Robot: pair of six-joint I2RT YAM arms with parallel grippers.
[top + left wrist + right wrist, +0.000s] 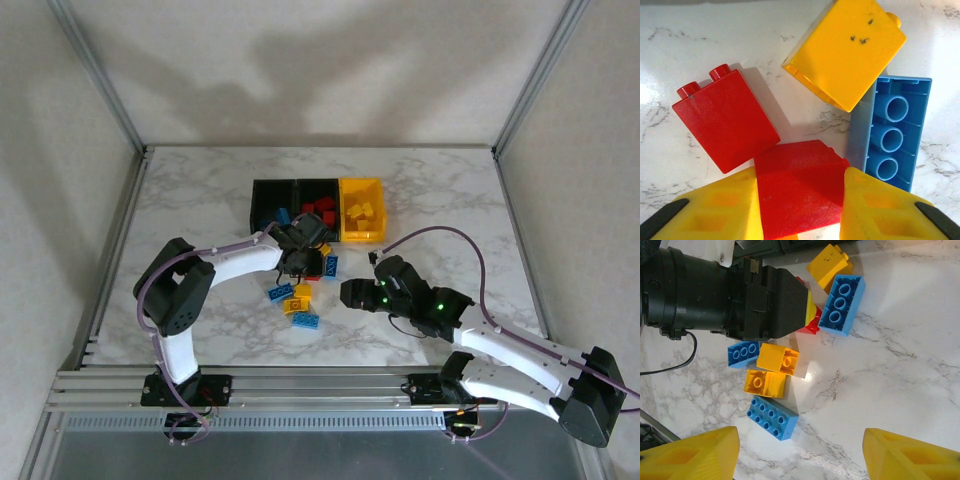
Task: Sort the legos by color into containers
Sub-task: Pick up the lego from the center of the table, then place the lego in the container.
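In the left wrist view my left gripper (pixel 801 172) is shut on a red lego (pixel 797 197), which sits pressed between both yellow fingers on the table. Beside it lie another red lego (pixel 725 125), a yellow one (pixel 847 50) and a light blue one (pixel 892 132). From above, the left gripper (pixel 300 262) is low over the pile just in front of the containers (pixel 262 190). My right gripper (pixel 800 432) stands open over bare marble, right of a blue lego (pixel 772 417) and two yellow ones (pixel 765 383).
The joined bins stand at mid-table: a black one with blue bricks (pixel 283 215), a black one with red bricks (pixel 318 208), and a yellow one (pixel 377 187) holding yellow bricks. Loose legos (pixel 300 305) lie between the two grippers. The right gripper (pixel 350 295) hovers right of them.
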